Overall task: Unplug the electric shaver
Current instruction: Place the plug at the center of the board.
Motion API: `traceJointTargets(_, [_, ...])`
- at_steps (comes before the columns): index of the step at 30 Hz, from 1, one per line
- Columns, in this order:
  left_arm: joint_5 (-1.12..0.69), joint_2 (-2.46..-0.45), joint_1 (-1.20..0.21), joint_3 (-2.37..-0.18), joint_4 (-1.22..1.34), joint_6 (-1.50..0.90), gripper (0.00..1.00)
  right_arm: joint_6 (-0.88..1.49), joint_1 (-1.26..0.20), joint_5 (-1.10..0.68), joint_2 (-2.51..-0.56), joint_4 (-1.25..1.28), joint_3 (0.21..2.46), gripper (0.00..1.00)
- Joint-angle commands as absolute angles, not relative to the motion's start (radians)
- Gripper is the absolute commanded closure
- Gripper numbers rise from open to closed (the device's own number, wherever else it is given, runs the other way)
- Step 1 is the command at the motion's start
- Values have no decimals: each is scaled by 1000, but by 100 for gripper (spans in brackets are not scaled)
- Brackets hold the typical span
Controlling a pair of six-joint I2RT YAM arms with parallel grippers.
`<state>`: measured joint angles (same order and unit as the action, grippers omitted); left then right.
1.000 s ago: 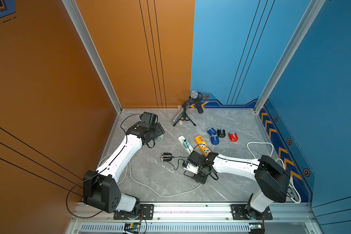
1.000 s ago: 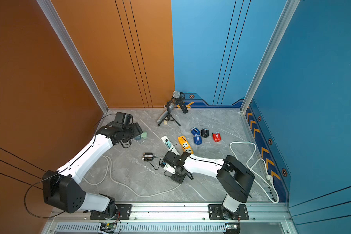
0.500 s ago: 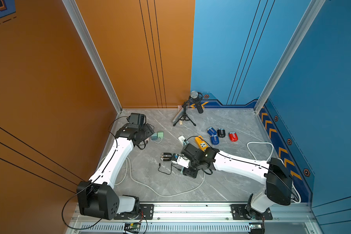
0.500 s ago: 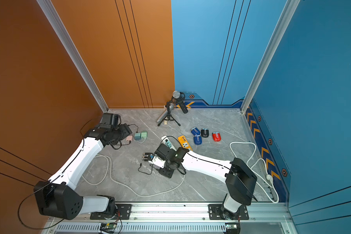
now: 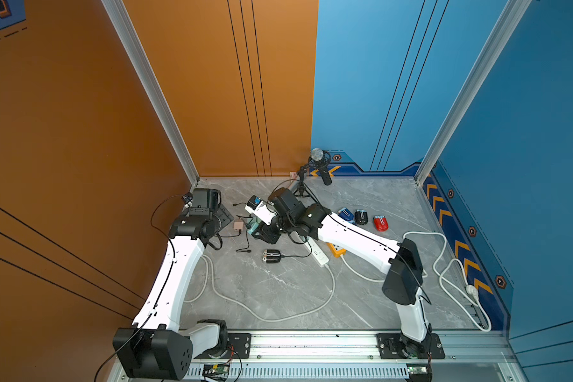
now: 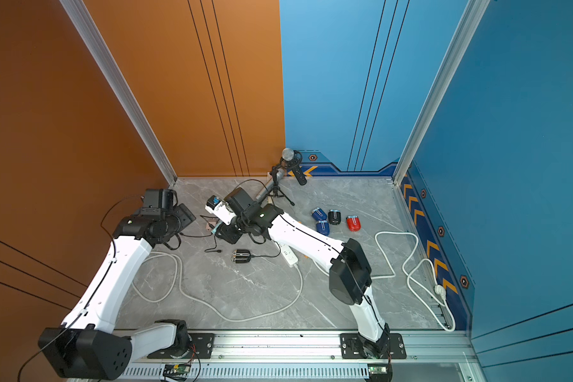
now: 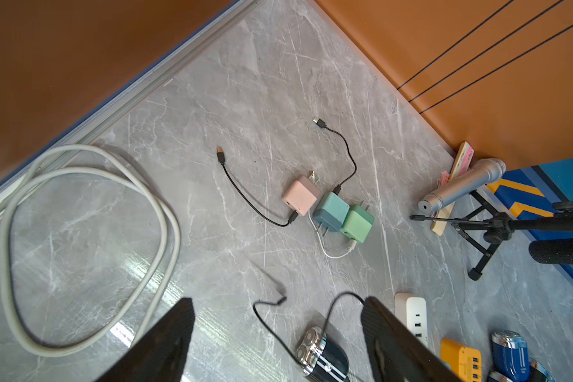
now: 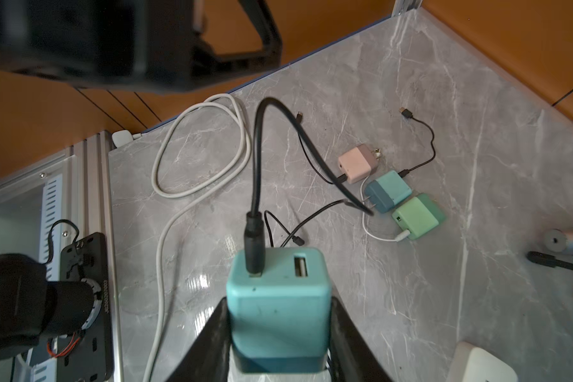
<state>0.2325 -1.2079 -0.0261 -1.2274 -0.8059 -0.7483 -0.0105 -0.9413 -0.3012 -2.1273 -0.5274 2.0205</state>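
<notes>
We see the right tool clenched on a teal cube-shaped wall charger, held above the grey marble-patterned tabletop, with a thick black cable plugged into one of its two ports (the second port sits just beside it). The left tool hangs released, its black fingers spread wide and grasping nothing. The black electric shaver with round silver heads lies on the tabletop between the two arms, near a white power strip, a thin black cord running from it toward the strip.
</notes>
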Motion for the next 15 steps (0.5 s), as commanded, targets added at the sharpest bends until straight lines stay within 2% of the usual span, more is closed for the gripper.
traceJointTargets(1, [259,-1197,-17,-1256,-833,-732,17,67,-948,-331,-2260,-534,2148,68])
traceJointTargets(8, [245,-1193,-3,-1242,-830,-738,16,175,-936,-276,-2506,-532,2384,67])
traceJointTargets(15, [221,-1197,-3,-1232,-830,-733,16,160,-974,-123,-2601,-564,2396,63])
